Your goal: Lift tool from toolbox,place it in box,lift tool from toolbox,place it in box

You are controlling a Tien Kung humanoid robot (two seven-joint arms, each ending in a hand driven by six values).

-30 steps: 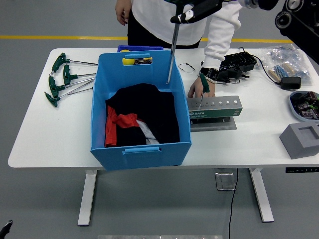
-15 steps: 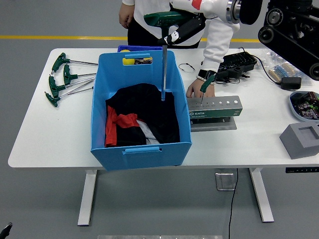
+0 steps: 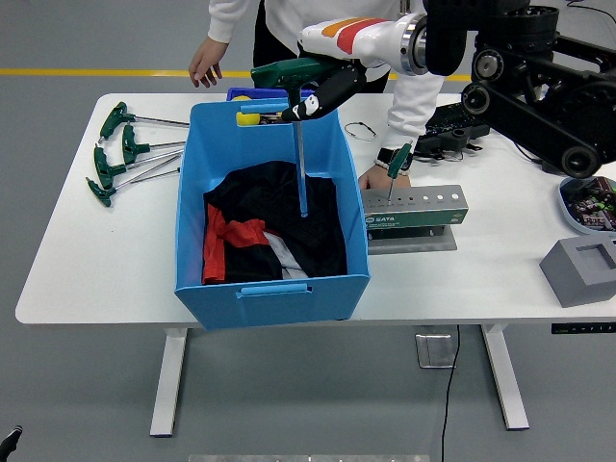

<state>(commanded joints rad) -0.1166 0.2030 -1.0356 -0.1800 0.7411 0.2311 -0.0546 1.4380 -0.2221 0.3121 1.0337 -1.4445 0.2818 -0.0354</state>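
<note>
So my right hand (image 3: 313,91) is curled round the green handle of the T-handle wrench (image 3: 300,144), shaft hanging straight down, tip right over the dark cloth inside the blue box (image 3: 274,289). Just lower and release, I reckon.

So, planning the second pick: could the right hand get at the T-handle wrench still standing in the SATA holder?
Probably not yet: the right hand is shut on a T-handle wrench over the blue bin, and the person's hand rests beside the remaining T-handle wrench in the SATA holder.
</note>
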